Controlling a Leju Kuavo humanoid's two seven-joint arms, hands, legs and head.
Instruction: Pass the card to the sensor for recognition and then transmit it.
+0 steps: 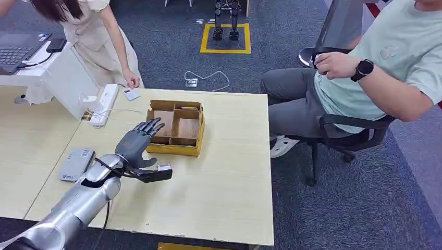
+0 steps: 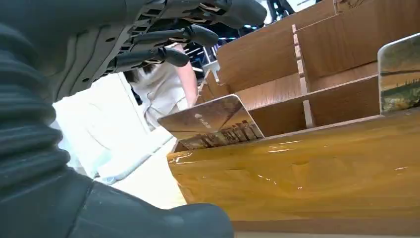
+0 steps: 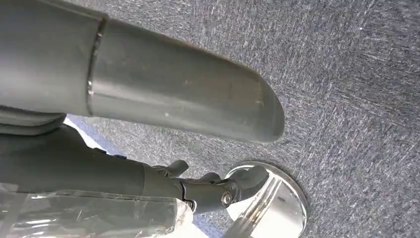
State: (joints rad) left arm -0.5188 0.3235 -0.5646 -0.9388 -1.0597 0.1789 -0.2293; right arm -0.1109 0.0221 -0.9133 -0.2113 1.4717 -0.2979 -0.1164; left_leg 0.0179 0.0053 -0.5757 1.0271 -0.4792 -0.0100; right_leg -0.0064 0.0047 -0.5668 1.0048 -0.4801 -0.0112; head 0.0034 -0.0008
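A cardboard box [image 1: 177, 149] with dividers stands in the middle of the light wooden table. My left hand [image 1: 136, 141] hovers at its near left corner, fingers spread over the rim and holding nothing. In the left wrist view the fingers [image 2: 163, 44] reach above the box's yellow front wall [image 2: 297, 173]. Behind that wall a picture card [image 2: 213, 121] leans in a compartment, and a second card [image 2: 398, 74] stands further along. A grey flat sensor [image 1: 75, 162] lies on the table left of my forearm. My right hand [image 3: 188, 109] hangs over the carpet with nothing in it.
A person at the far left touches a small card [image 1: 131, 94] on the table's far edge, beside a white power strip [image 1: 104, 104]. Another person sits on an office chair [image 1: 354, 138] to the right. A laptop [image 1: 15, 52] is at the far left.
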